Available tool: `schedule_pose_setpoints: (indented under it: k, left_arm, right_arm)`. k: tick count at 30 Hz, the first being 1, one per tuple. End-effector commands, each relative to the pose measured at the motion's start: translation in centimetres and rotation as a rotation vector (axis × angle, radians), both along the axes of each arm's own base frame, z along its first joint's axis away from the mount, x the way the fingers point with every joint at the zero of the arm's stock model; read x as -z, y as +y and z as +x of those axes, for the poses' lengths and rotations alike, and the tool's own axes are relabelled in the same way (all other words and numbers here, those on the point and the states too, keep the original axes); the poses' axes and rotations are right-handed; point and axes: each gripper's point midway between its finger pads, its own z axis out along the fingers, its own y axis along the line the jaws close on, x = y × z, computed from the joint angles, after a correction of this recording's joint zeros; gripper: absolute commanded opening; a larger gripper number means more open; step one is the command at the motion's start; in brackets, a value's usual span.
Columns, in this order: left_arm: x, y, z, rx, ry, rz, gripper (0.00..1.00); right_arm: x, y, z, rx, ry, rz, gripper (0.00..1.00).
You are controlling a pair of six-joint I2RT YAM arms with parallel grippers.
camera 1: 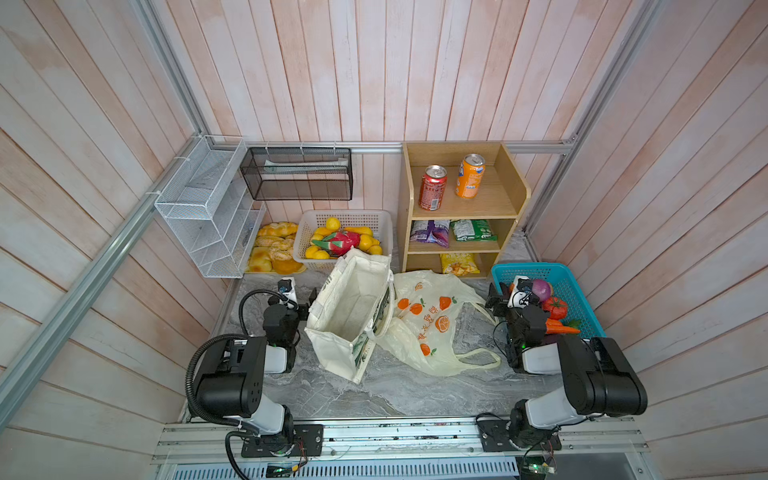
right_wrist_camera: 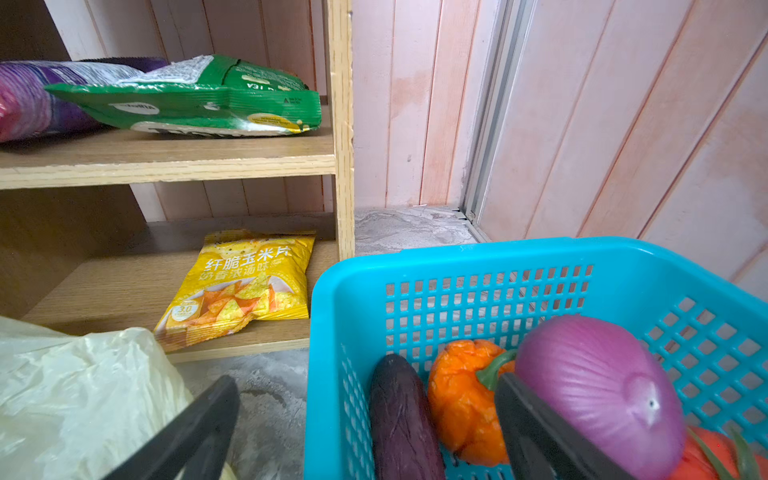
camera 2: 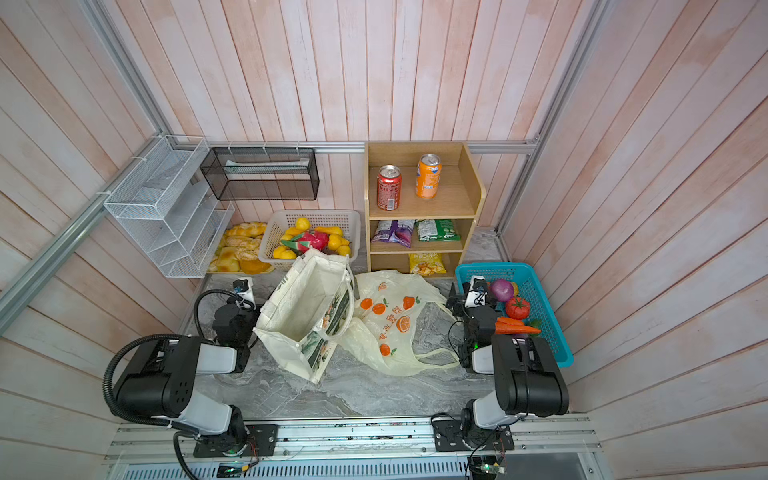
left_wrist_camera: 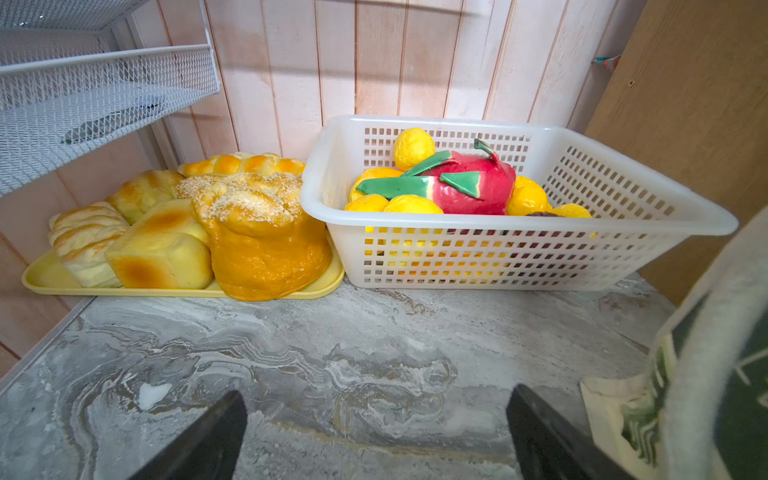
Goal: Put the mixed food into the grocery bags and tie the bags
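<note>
A red soda can (camera 1: pixel 432 188) (camera 2: pixel 389 187) stands on the wooden shelf's top level, with a purple snack packet (camera 1: pixel 430 232) (right_wrist_camera: pixel 25 99) one level below. Orange carrots (camera 1: pixel 561 328) (camera 2: pixel 515 327) lie in the blue basket (camera 1: pixel 577 286). The cream canvas tote (camera 1: pixel 349 311) (camera 2: pixel 303 307) stands open mid-table. Beside it the orange-printed plastic bag (camera 1: pixel 432 320) (right_wrist_camera: pixel 75 395) lies flat. My left gripper (left_wrist_camera: pixel 376 399) hangs open over bare table, left of the tote. My right gripper (right_wrist_camera: pixel 368 386) is open and straddles the blue basket's left wall, holding nothing.
An orange can (camera 1: pixel 470 176), a green packet (camera 1: pixel 473 230) and a yellow packet (camera 1: pixel 459 264) share the shelf (camera 1: pixel 519 187). A white fruit basket (left_wrist_camera: pixel 519 129) and a bread tray (left_wrist_camera: pixel 41 282) sit at the back. Wire racks (camera 1: pixel 199 199) hang at the left. An onion (right_wrist_camera: pixel 598 386), a pepper and an eggplant fill the blue basket.
</note>
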Motion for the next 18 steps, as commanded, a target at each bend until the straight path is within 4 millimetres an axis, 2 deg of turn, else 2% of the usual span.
schedule_pose_setpoints:
  k: [1,18]
  left_arm:
    - [-0.70,0.09,-0.05,-0.001,-0.030,0.022,1.00]
    - [-0.58,0.46,0.12,-0.012,-0.021,0.005,1.00]
  right_arm:
    - [1.51,0.54,-0.11,-0.028,0.061,0.007,0.98]
    - [1.51,0.58,-0.08,-0.029,0.062,0.007,0.98]
